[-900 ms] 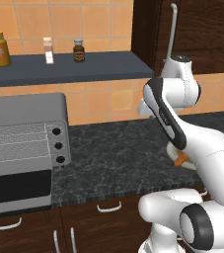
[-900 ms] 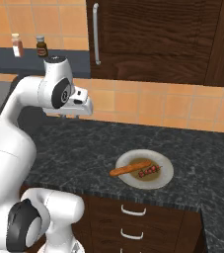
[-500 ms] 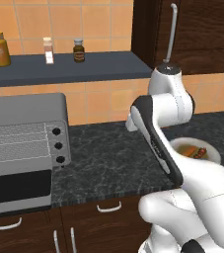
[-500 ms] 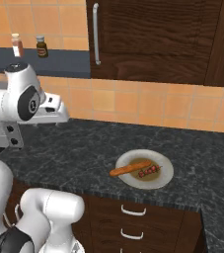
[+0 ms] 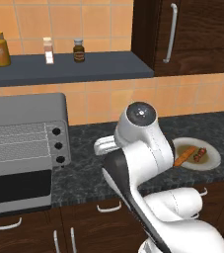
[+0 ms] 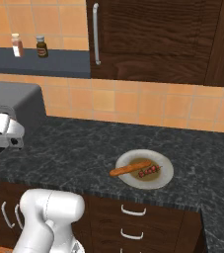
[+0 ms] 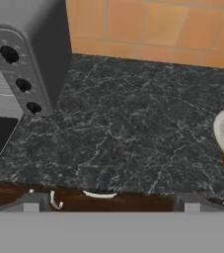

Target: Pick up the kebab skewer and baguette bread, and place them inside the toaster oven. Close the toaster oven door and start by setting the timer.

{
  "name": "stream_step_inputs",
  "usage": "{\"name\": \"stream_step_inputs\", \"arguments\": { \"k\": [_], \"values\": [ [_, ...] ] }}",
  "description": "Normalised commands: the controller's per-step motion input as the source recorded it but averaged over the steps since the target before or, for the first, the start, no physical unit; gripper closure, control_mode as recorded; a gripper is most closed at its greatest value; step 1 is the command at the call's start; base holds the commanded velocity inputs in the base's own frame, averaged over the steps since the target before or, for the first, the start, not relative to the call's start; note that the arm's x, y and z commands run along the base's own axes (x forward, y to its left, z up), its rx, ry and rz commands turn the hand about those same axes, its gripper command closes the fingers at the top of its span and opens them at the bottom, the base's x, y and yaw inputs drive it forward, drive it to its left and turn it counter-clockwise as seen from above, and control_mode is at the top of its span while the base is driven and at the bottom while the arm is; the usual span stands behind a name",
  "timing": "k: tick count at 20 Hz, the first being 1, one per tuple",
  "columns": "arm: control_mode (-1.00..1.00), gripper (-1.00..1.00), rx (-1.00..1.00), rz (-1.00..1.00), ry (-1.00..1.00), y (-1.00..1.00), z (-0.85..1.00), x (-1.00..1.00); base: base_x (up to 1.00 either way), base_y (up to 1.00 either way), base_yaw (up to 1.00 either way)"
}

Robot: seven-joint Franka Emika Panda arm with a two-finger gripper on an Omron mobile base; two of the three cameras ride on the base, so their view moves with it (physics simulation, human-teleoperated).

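The kebab skewer (image 6: 149, 171) lay on a pale plate (image 6: 165, 165) at the lower middle of the right base view, with the baguette bread (image 6: 130, 169) just beside it on the same plate, toward the left; in the left base view the pair sat at the right edge of the frame, on the dark bench (image 5: 89, 163). The toaster oven (image 5: 24, 143) stood at the left of that view, well apart from the plate; its door (image 5: 15, 190) hung folded down, the wire rack bare as far as could be seen, and the three black knobs (image 5: 58, 146) ran in a column on its right face. The tool (image 7: 108, 205) stood wide and held nothing, its tips at the bottom of the hand view, which looked across the bench between oven and plate. By my judgement nothing was yet loaded; both foods remained to be picked and placed, then the door shut and the timer set.
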Motion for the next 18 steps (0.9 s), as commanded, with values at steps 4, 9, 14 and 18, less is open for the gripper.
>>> {"name": "stream_step_inputs", "arguments": {
  "k": [4,9,14,18],
  "values": [
    [-1.0,-1.0,0.14,-0.07,-0.36,1.0,0.0,-0.09,0.0,0.0,0.0],
    [-1.0,-1.0,0.07,0.0,-0.37,1.0,0.02,-0.01,0.0,0.0,0.0],
    [-1.0,-1.0,0.03,0.03,-0.25,1.0,0.12,0.08,0.0,0.0,0.0],
    [-1.0,-1.0,0.0,0.04,-0.09,1.0,0.07,0.15,0.0,0.0,0.0]
  ]
}}
